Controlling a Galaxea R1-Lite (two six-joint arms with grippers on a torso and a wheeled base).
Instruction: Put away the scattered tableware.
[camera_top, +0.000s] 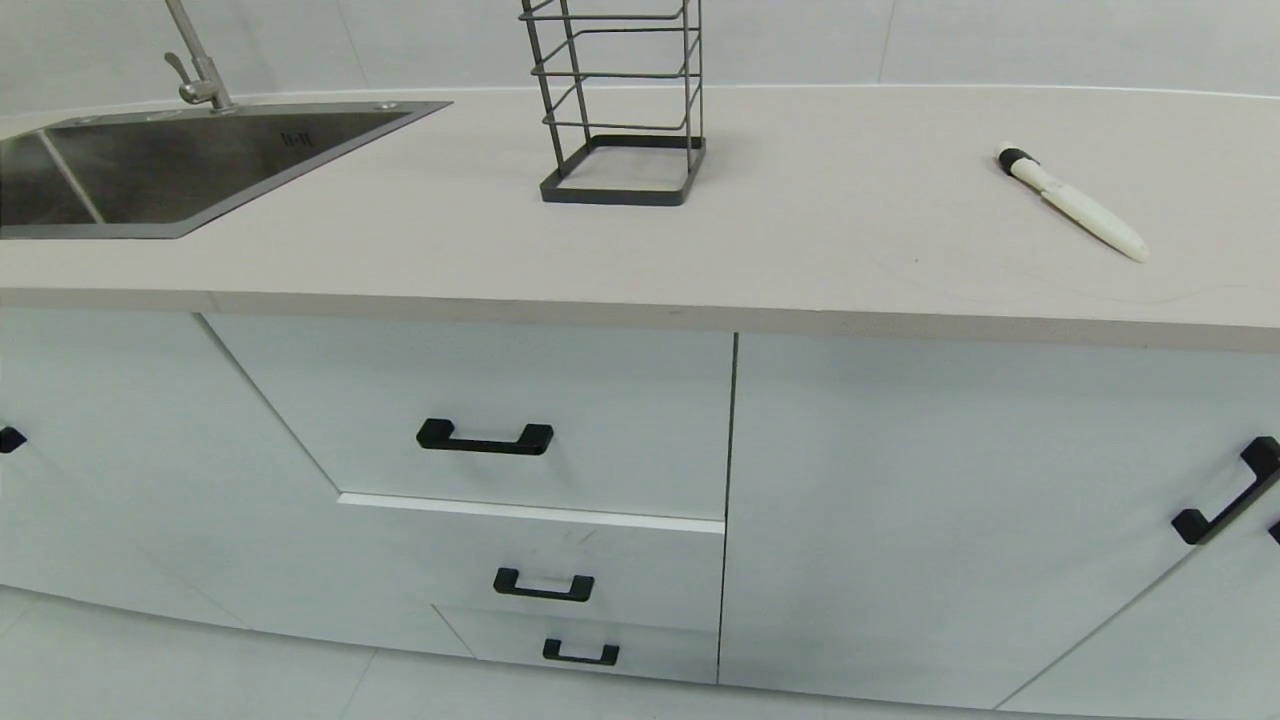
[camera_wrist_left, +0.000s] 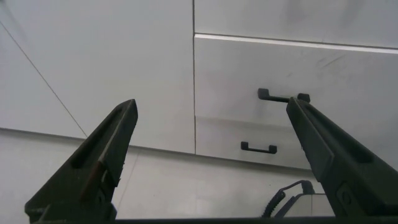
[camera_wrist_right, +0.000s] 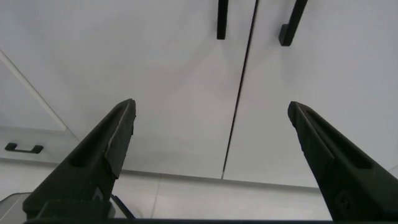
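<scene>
**While the left gripper (camera_wrist_left: 211, 103) and right gripper (camera_wrist_right: 211, 104) gape wide, the white utensil (camera_top: 1070, 203) lies far right on the counter (camera_top: 800, 250)**

As I look through the wrist cameras, both claws are low in front of the white cabinet fronts. Their fingers are spread wide apart and there is nothing between them. Past the left gripper I see two of the drawers, each with a black handle (camera_wrist_left: 284, 96). The right gripper faces a pair of cabinet doors (camera_wrist_right: 186, 93), with a dark seam between them.

From the head camera, nearest to me is a stack of three drawers (camera_top: 520, 420), and a wide door (camera_top: 950, 500) stands to their right. Above them runs the pale counter. The white utensil, black at its far end, lies flat on the right side, angled and well apart from everything else. A dark wire rack (camera_top: 620, 110) stands upright farther back, near the middle. At far left is the steel sink (camera_top: 180, 160), with its faucet (camera_top: 200, 70) behind it.
</scene>
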